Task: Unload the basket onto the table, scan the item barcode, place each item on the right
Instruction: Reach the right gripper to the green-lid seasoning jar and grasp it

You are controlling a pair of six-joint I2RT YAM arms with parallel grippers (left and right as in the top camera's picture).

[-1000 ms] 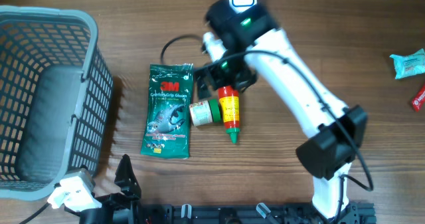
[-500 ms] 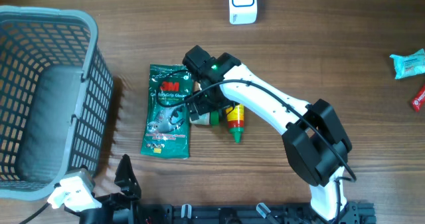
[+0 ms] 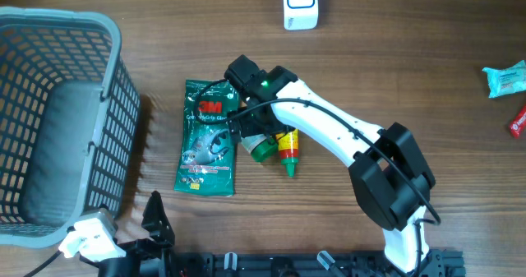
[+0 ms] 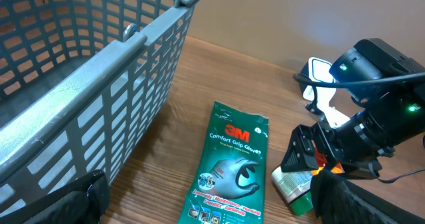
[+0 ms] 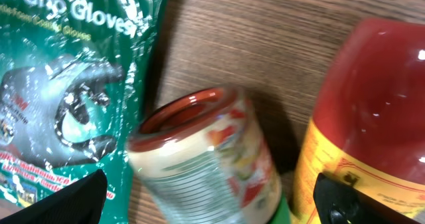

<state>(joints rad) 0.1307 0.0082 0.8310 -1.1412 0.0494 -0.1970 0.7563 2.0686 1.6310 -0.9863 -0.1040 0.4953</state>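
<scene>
Right gripper [image 5: 212,201]: I see it spread wide over the jar [image 5: 206,161].
Left gripper [image 4: 219,207]: spread wide, empty.
Jar: on the table between pack [image 4: 232,164] and red bottle [image 5: 372,117].
Pack: I read "3M Comfort Grip Gloves".

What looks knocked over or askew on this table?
The small green-lidded jar lies on its side, skewed at an angle between the glove packet and the red sauce bottle, which also lies flat. Nothing looks spilled or broken.
</scene>
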